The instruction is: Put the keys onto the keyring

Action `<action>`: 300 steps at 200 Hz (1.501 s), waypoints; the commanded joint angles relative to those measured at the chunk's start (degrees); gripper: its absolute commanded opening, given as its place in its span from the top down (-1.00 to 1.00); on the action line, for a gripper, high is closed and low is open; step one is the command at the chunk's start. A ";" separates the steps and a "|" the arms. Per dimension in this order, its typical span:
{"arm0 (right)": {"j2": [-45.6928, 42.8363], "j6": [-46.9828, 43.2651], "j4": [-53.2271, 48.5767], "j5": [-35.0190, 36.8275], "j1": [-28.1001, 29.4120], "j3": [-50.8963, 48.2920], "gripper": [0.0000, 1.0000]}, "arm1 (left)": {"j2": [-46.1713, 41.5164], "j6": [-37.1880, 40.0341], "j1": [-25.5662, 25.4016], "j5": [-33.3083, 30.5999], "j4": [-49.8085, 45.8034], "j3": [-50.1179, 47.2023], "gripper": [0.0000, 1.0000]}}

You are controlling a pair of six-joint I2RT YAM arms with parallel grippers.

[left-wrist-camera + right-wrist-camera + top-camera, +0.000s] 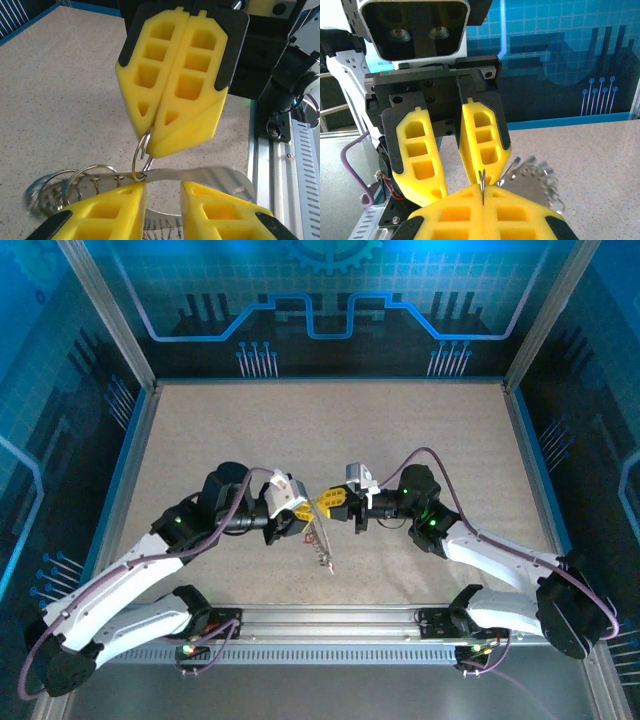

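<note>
while keys (322,548) dangle, keyring (141,156) sits pinched

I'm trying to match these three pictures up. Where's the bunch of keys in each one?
Top external: bunch of keys dangles just below where the jaws meet.
Left wrist: keys low in the picture, hanging off the silver ring pinched by the right arm's jaws.
Right wrist: toothed blades right of centre, beyond the near jaws.
Shared landmark: the right arm's shut yellow jaws.
</note>
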 commanded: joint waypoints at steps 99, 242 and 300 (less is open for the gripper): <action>0.76 -0.63 3.82 0.60 1.80 -0.11 1.00 | -1.46 6.47 0.75 1.49 5.09 1.27 0.79; -3.47 -21.29 -24.48 -0.12 1.59 5.39 0.76 | 4.16 16.78 0.85 -0.21 -15.68 14.26 1.00; -2.15 -20.30 -24.48 -1.51 1.34 6.77 0.64 | 10.45 21.54 -0.30 -2.01 -27.49 23.44 1.00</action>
